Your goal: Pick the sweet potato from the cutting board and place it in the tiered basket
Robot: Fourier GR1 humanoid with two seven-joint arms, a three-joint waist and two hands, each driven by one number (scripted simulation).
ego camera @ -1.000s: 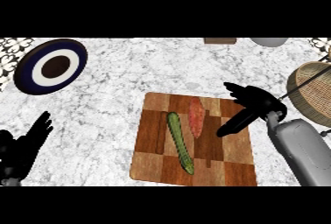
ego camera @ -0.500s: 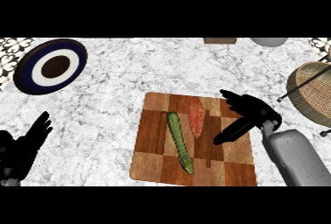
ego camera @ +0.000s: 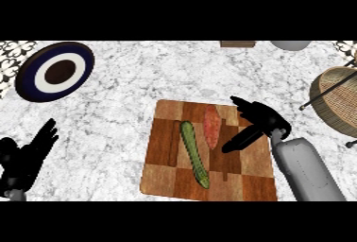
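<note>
The sweet potato [ego camera: 212,126] lies untouched on the cutting board [ego camera: 167,165] beside a cucumber [ego camera: 194,153], as the right hand [ego camera: 257,124], moved leftward since a second ago, hovers just beside it, fingers seemingly spread and holding nothing.

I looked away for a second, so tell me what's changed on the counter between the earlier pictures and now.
The right hand has moved left over the cutting board, closing in on the sweet potato with its fingers open; it has not taken hold of it yet. The sweet potato, the cucumber, the plate and the tiered basket lie as before, and the left hand rests open at the lower left.
</note>
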